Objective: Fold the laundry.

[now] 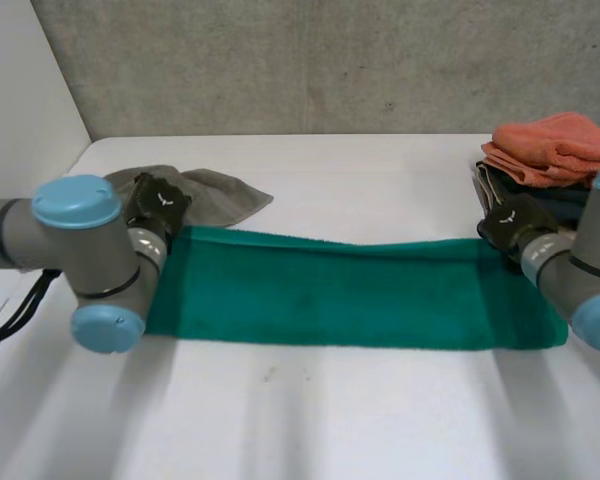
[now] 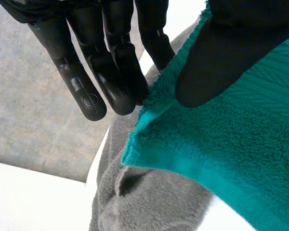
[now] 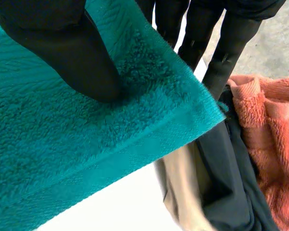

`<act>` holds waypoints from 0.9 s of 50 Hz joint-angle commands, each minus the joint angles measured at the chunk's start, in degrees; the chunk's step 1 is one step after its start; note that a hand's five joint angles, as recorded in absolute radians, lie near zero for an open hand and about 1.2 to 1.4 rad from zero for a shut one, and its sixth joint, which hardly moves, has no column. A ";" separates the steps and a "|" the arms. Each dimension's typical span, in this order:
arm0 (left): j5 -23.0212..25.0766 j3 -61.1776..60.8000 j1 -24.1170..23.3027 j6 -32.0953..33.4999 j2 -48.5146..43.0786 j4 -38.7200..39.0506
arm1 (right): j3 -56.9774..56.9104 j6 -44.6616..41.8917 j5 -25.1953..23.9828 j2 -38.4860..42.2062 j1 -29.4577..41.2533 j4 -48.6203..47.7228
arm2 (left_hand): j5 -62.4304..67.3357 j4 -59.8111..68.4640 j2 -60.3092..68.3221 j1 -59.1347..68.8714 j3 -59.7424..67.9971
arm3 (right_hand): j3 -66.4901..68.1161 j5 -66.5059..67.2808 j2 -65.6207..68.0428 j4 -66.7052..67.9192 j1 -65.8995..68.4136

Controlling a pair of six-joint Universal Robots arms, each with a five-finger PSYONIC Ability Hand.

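Long green terry towel (image 1: pixel 340 290) across white desk (image 1: pixel 380 420): soft, limp (likely sags); left robot hand (image 2: pixel 111 72), right robot hand (image 3: pixel 72 48) pinch far corners.

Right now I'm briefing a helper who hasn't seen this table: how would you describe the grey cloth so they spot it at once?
On the white table, find the long green towel held between both hands. At its corner in the left hand, the grey cloth lies crumpled, partly under that corner. Unlike the orange towel stacked on a pile near the right hand, it lies alone.
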 commanded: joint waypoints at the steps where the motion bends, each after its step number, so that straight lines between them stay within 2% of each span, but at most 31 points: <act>1: -1.71 7.08 -1.39 -0.26 -4.64 -0.70 | -8.20 0.59 1.06 6.04 2.25 -2.49 | -57.19 -58.80 -58.64 -55.13 -58.47 | -57.57 -57.54 -57.04 -58.34 -54.55; 2: -1.54 7.08 -1.83 -0.43 -4.64 -0.88 | -8.20 1.12 1.41 5.69 3.39 -2.58 | -48.51 -50.12 -49.97 -46.45 -49.79 | -57.57 -57.54 -57.04 -58.34 -54.55; 3: -1.53 6.99 -2.79 -0.52 -4.64 -0.88 | -8.20 1.56 1.50 5.43 3.84 -2.58 | -57.19 -58.80 -58.64 -55.13 -58.47 | -57.57 -57.54 -57.04 -58.34 -54.55; 9: -1.80 4.63 -4.47 -1.49 -3.06 -1.32 | -3.90 8.94 1.68 -0.54 4.46 -1.18 | -57.19 -58.80 -58.64 -55.13 -58.47 | -57.57 -57.54 -57.04 -58.34 -54.55; 14: -1.27 -3.35 -3.77 -5.34 6.41 -1.67 | 4.27 12.63 0.10 -7.57 4.20 4.44 | -57.19 -58.80 -58.64 -55.13 -58.47 | -57.57 -57.54 -57.04 -58.34 -54.55; 18: -0.57 -10.48 -2.89 -10.09 12.75 -1.58 | 9.98 13.51 -4.03 -11.44 1.13 7.96 | -57.19 -58.80 -58.64 -55.13 -58.47 | -57.51 -57.48 -56.98 -58.28 -54.48; 23: 4.08 -18.92 -0.87 -15.63 18.91 -1.23 | 18.76 13.60 -11.92 -16.36 -8.26 8.94 | -57.19 -58.80 -58.64 -55.13 -58.47 | -42.04 -42.01 -41.51 -42.81 -39.01; 27: 8.91 -25.07 0.72 -19.67 21.72 -0.53 | 22.56 13.34 -15.11 -16.81 -11.89 8.50 | -56.97 -58.58 -58.43 -54.92 -58.26 | -37.48 -37.45 -36.95 -38.25 -34.45; 38: 9.36 -27.20 0.98 -20.65 21.03 0.70 | 24.85 13.34 -15.99 -15.85 -14.09 3.49 | -56.97 -58.58 -58.43 -54.92 -58.26 | -27.56 -27.53 -27.03 -28.33 -24.53; 39: 9.28 -27.11 0.98 -20.65 21.03 0.70 | 24.94 13.34 -16.08 -15.32 -14.09 2.96 | -56.97 -58.58 -58.43 -54.92 -58.26 | -25.88 -25.85 -25.35 -26.65 -22.86; 41: 9.28 -27.11 0.98 -20.65 21.03 0.70 | 24.94 13.34 -15.99 -14.00 -14.09 1.82 | -57.14 -58.75 -58.60 -55.08 -58.42 | -13.16 -13.13 -12.63 -13.93 -10.13; 43: 9.28 -27.20 0.98 -20.65 21.11 0.70 | 24.85 13.34 -15.73 -13.82 -14.26 0.68 | -57.14 -58.75 -58.60 -55.09 -58.42 | 12.31 12.34 12.84 11.54 15.34; 45: 9.28 -27.11 0.81 -20.65 21.20 0.70 | 25.11 13.25 -15.20 -13.73 -14.53 -1.43 | -57.14 -58.75 -58.60 -55.09 -58.42 | 12.43 12.46 12.96 11.66 15.45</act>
